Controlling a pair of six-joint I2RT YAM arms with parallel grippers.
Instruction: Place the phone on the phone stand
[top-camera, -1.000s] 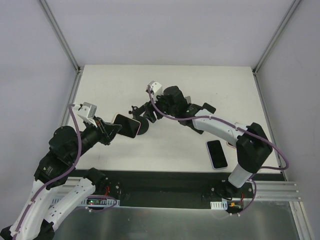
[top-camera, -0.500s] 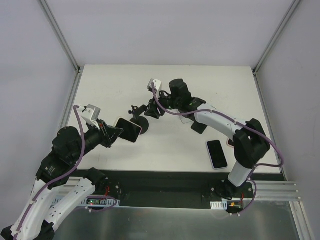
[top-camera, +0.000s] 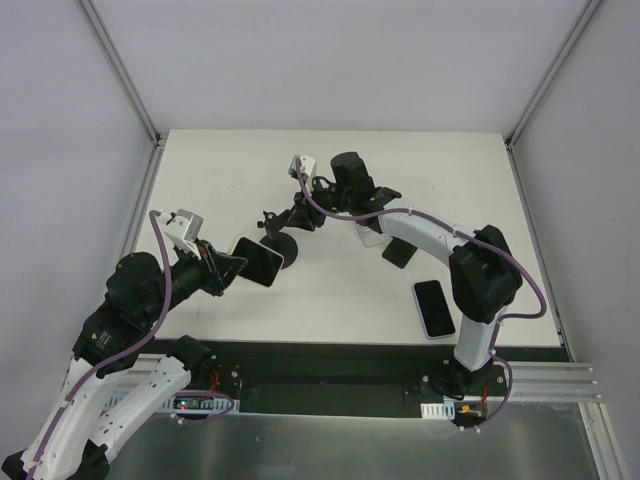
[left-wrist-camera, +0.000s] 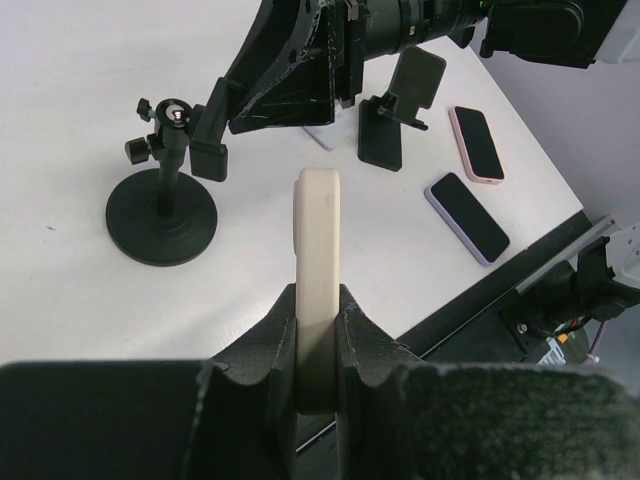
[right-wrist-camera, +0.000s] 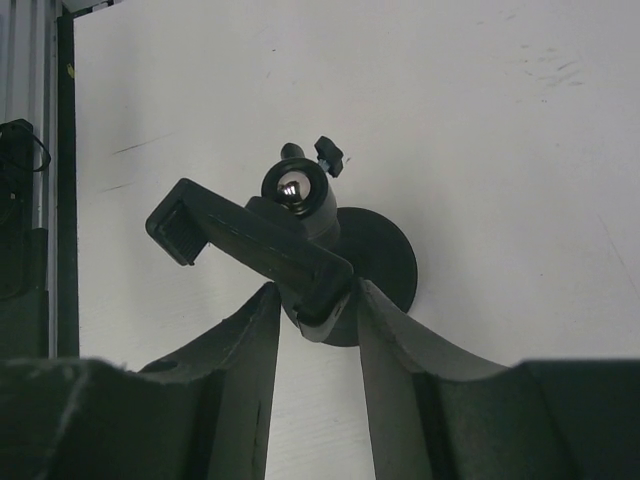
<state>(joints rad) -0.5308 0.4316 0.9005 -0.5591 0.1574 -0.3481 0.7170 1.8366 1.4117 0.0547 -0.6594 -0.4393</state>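
The phone (left-wrist-camera: 320, 215), we see, is clamped edge-on in the left gripper (left-wrist-camera: 319, 305); the right gripper (right-wrist-camera: 314, 300) is closing on the clamp of the phone stand (right-wrist-camera: 300, 200).

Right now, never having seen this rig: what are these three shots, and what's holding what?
These are two robot arms bolted at the near edge of a table, each ending in a two-finger gripper. The top view looks down from above and behind them. The other two views come from cameras on the wrists, so each shows its own fingers at the bottom.

The left gripper is shut on a phone, seen edge-on in its wrist view. The right gripper is closing around the clamp of the stand, a black post on a round base where the phone should go.

Also on the table are a lilac phone, a pink phone and a second stand. Neither gripper touches them.
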